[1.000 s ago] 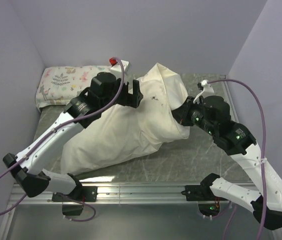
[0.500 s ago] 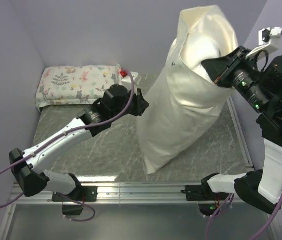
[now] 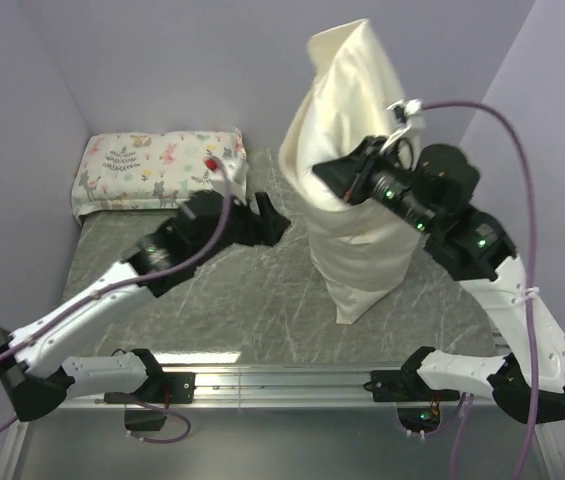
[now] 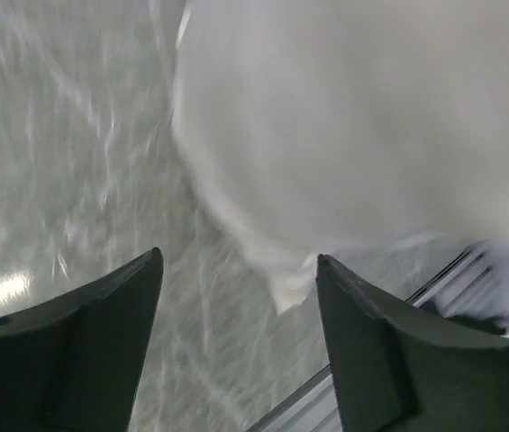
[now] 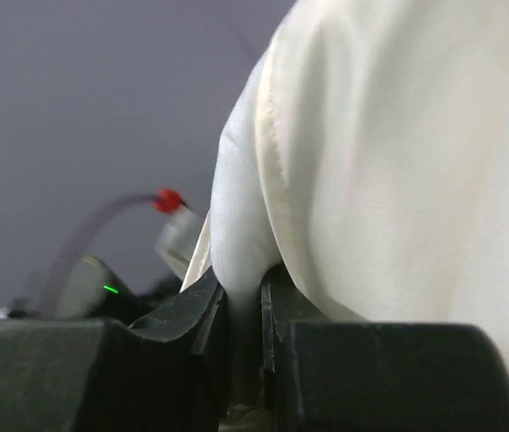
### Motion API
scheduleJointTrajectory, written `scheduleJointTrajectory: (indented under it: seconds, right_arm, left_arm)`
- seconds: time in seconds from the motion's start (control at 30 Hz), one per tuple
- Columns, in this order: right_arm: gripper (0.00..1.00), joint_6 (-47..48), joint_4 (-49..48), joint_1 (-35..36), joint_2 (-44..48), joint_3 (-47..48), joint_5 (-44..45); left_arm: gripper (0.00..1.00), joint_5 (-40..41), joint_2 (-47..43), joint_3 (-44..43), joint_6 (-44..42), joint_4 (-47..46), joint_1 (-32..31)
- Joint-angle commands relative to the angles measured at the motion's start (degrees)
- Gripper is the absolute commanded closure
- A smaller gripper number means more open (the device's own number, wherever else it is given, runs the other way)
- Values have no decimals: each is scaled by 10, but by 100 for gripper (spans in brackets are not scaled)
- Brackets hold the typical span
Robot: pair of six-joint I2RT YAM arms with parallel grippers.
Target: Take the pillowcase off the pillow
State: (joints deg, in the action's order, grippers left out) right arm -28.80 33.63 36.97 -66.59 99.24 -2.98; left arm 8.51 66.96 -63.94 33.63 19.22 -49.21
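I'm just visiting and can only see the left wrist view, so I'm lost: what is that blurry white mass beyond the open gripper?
Observer: It's the cream pillowcase. The top view shows it upright over the table, tall and bulging as if something is stuffed inside.
Visitor: What holds it up like that?
Observer: The right gripper. Its wrist camera shows a fold of the fabric pinched between its closed jaws.
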Motion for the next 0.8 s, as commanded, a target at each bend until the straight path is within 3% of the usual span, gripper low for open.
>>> scheduleJointTrajectory:
  seconds: [0.0,0.17,0.37,0.53,0.63,0.77]
  right_arm:
    - [100,-13,-131,44,42,-123,15]
    - [100,-28,-184,48,69,-211,18]
    - [100,-22,-173,51,47,-176,16]
    - [100,-18,-162,51,46,-160,29]
    - [100,-20,-164,51,52,-155,28]
    - [100,-24,-156,52,45,-142,11]
  left_arm:
    - [18,94,-67,-153,-10,12,-2]
    - [7,126,-39,-310,-29,87,-2]
    - [2,86,37,-384,-28,107,-2]
    - [5,55,50,-369,-6,93,-2]
    - [12,40,48,-333,0,68,-2]
    - [11,0,69,-325,6,50,-2]
